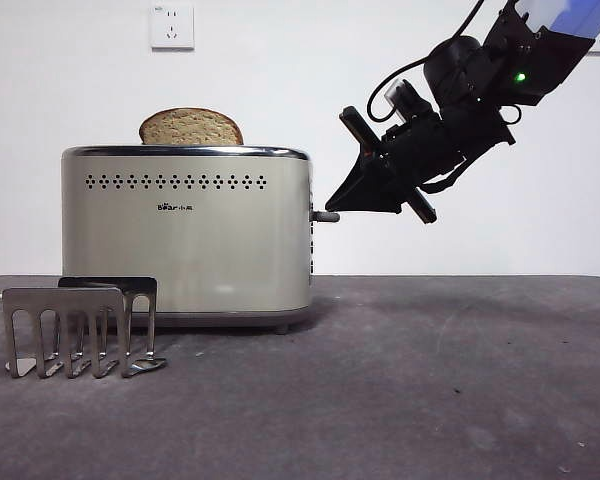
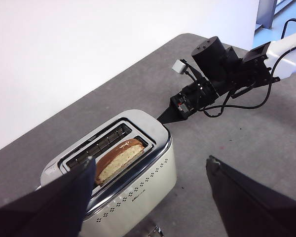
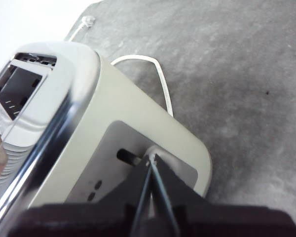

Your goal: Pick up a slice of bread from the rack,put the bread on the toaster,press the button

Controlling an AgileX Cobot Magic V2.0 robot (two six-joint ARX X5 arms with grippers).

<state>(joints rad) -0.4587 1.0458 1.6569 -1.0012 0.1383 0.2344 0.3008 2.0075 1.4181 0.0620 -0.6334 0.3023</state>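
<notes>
Right gripper (image 1: 332, 203) pinched closed, empty, tips at toaster (image 1: 187, 230) side lever (image 1: 325, 216). Bread slice (image 1: 191, 127) in slot. Left gripper (image 2: 150, 190) wide open above toaster, empty.

The toaster (image 1: 187, 232) stands on the surface (image 1: 430, 380), with the slice of bread (image 1: 191, 127) in one of its slots. The rack (image 1: 77, 328) sits in front of its left end. The right hand (image 1: 329, 208), jaws together, meets the lever (image 1: 325, 216) at the toaster's right end.

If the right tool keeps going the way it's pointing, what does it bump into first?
Most likely the grey lever on the toaster. The shut right tool points straight at it, almost touching.
</notes>
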